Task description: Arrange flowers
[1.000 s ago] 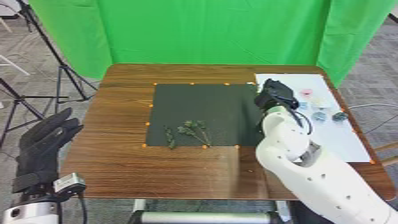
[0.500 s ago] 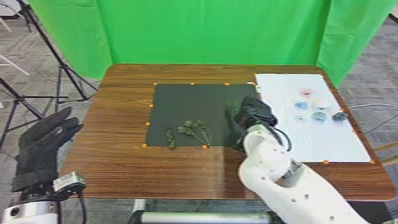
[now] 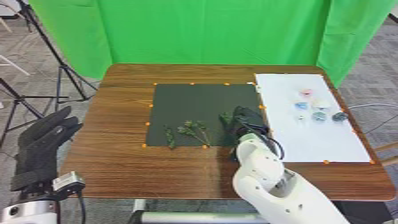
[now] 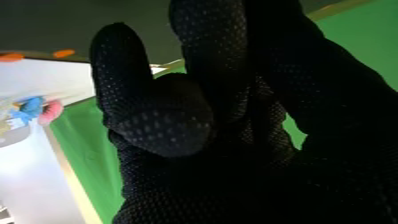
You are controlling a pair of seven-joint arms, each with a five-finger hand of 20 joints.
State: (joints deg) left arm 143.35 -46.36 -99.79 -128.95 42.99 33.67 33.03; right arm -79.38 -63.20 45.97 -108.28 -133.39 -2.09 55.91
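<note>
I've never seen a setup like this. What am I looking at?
This is a robot with two white arms. The wide picture comes from its head, looking down at a brown wooden table; the close one, from its right wrist. Small flowers, including a pink one and a blue one, lie on a white sheet, with leafy green sprigs on a black mat. Its black-gloved right hand is beside another green sprig; I can't tell whether it's held.

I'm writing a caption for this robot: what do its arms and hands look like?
Both arms are white; the right one has small dark dots and a black cable near the wrist. The left robot hand and right robot hand wear black fabric gloves.
</note>
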